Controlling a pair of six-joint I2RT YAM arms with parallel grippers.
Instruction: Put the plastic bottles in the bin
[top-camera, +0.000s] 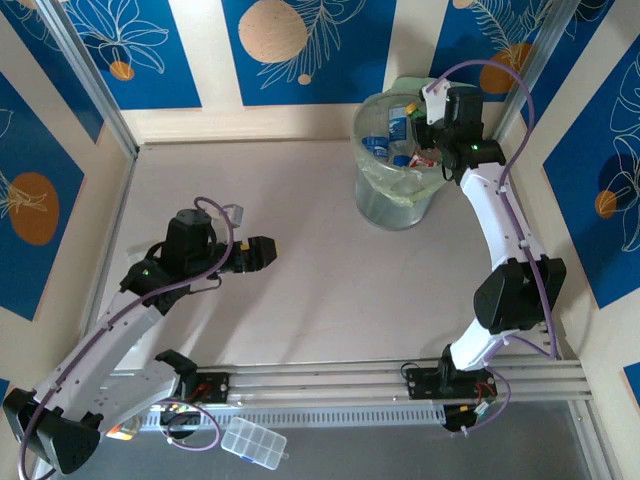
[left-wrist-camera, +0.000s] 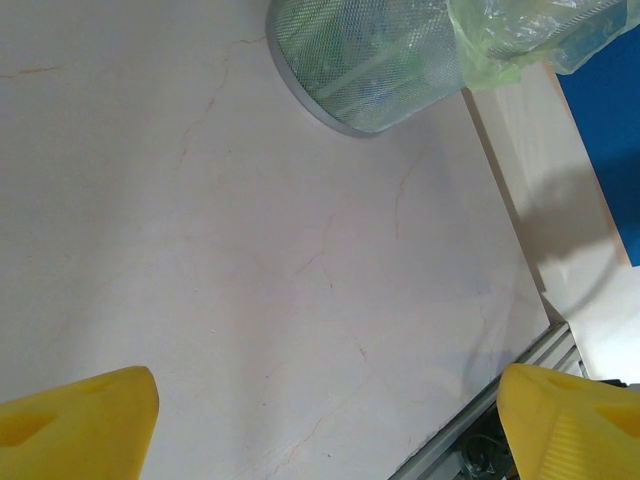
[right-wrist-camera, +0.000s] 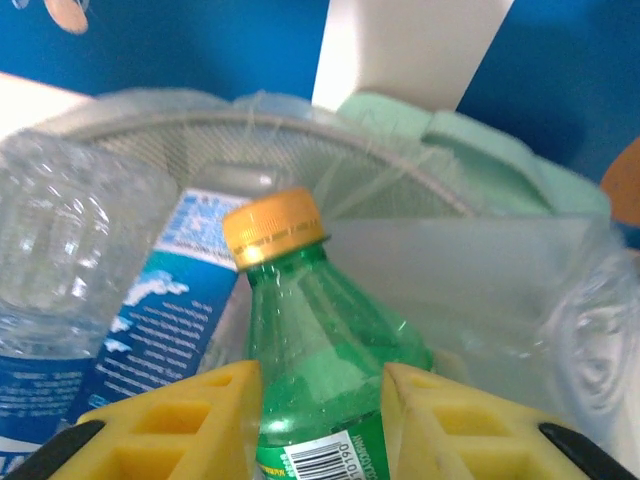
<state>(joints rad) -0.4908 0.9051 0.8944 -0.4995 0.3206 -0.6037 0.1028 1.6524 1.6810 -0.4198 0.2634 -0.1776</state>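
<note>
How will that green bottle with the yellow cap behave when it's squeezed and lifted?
Probably light: the green bottle looks empty and see-through. Its thin, smooth wall may dent or slip in the right gripper. Round-bodied, it would likely roll if laid down.

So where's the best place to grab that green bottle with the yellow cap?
I'd grab the green bottle round its wide middle, below the sloping shoulder, coming from its bottom end with a finger each side, like the right gripper does. The sides run straight there; the neck under the yellow cap is narrow.
</note>
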